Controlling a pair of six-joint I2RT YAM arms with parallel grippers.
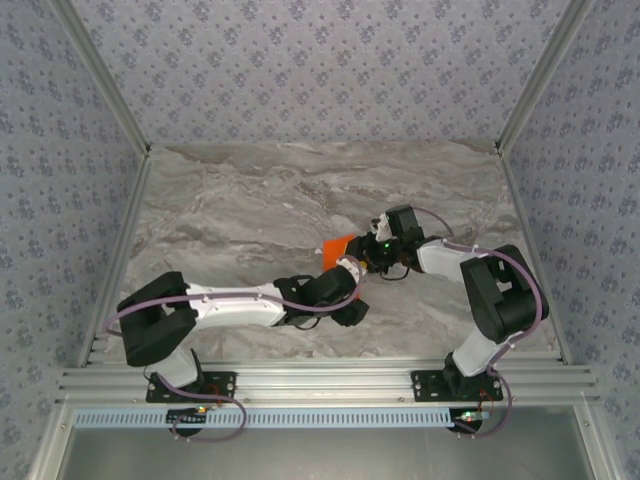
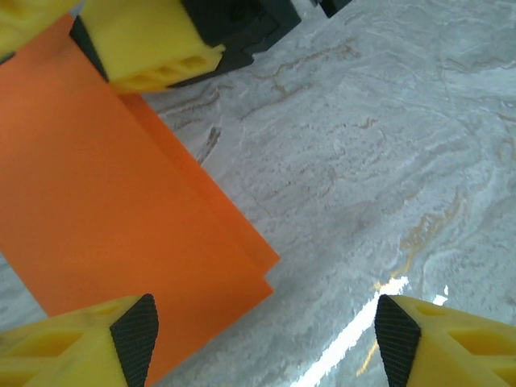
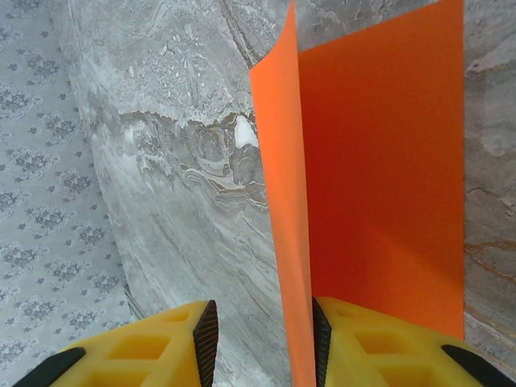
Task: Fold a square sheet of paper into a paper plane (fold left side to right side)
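From above, your marble table (image 1: 250, 190) carries the orange sheet (image 1: 338, 243) at its centre, mostly hidden under both wrists. The right wrist camera shows a flap standing upright between the parted jaws of the right gripper (image 3: 260, 343), its crease running away from them. The left gripper (image 2: 266, 347) hangs wide open over a corner of the doubled sheet.

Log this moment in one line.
left pincer: open, over paper edge | right pincer: partly closed, raised flap between fingers | paper: part folded, on table
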